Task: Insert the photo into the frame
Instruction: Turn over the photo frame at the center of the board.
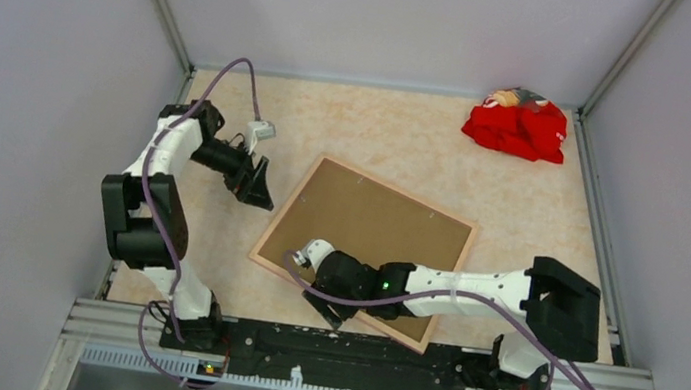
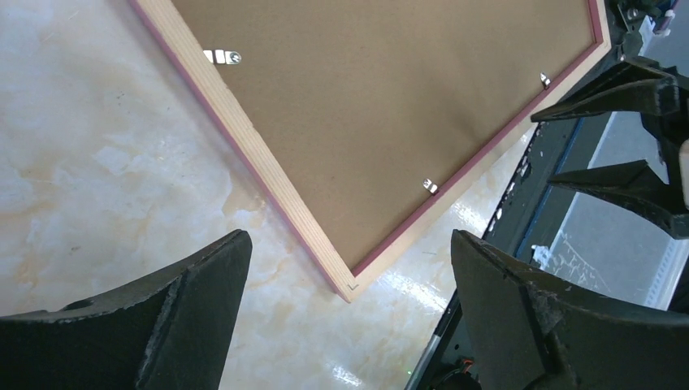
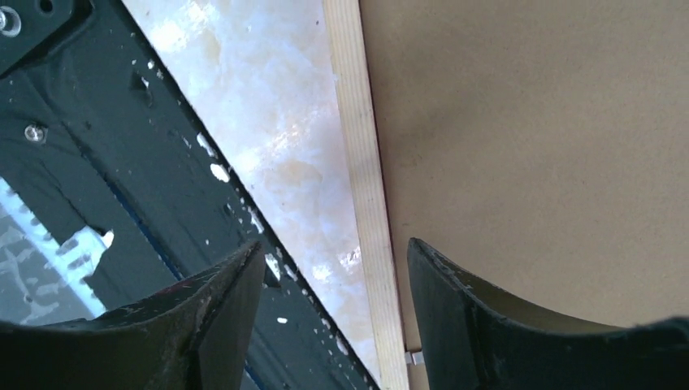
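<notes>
The thin rectangular picture frame (image 1: 286, 209) lies flat, back up, on the beige marble-patterned table (image 1: 410, 133), turned at an angle near the middle of the table. Its pale wooden back edge faces up, with a pink lip showing along the sides. A plain brown backing board (image 1: 367, 228) fills its opening, and small metal clips (image 2: 430, 186) sit along the inner edge. The right gripper (image 3: 333, 248) hangs over the frame's near long side with its jaws apart, grasping nothing: one finger is above the board, the other above the table, and the wooden edge runs between them. The left gripper (image 1: 264, 187) hovers just beside the frame's left side, spread wide and empty, with the frame's near corner in its wrist view. A crumpled red cloth (image 1: 517, 127) lies well apart in the far right corner
</notes>
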